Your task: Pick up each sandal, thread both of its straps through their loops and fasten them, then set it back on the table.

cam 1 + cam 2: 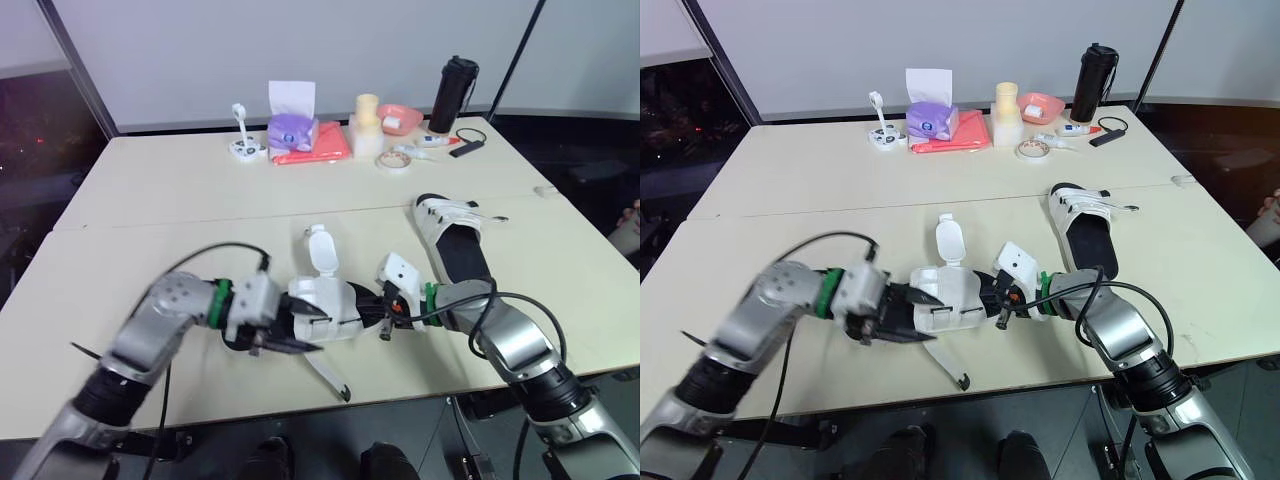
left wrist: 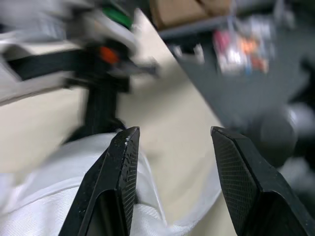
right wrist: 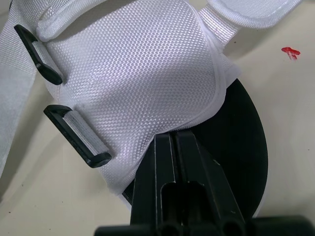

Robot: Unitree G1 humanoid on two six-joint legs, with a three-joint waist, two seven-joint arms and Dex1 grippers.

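A black bottle [image 1: 453,94] is standing at the upper right of the frame. Left of it, a pink bowl [image 1: 400,118], a pale yellow cylinder [image 1: 367,108], a flat red item [image 1: 325,146] and a purple tissue box [image 1: 291,130] are sitting in a row. A tape roll [image 1: 390,161] is lying just below the bowl.

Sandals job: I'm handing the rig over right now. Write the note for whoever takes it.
Left end effector: open, fingers apart at the white upper of the near sandal.
Right end effector: shut on the near sandal's edge, where the white upper meets the black sole.
Near sandal: at the front edge of the table, between the two arms. Both strap flaps stand loose and the black loops are empty.
Far sandal: lies flat on the table to the right. I cannot tell whether it is fastened.
Done: nothing confirmed.
Left: thread and fasten both near straps, set it down, check the far sandal.
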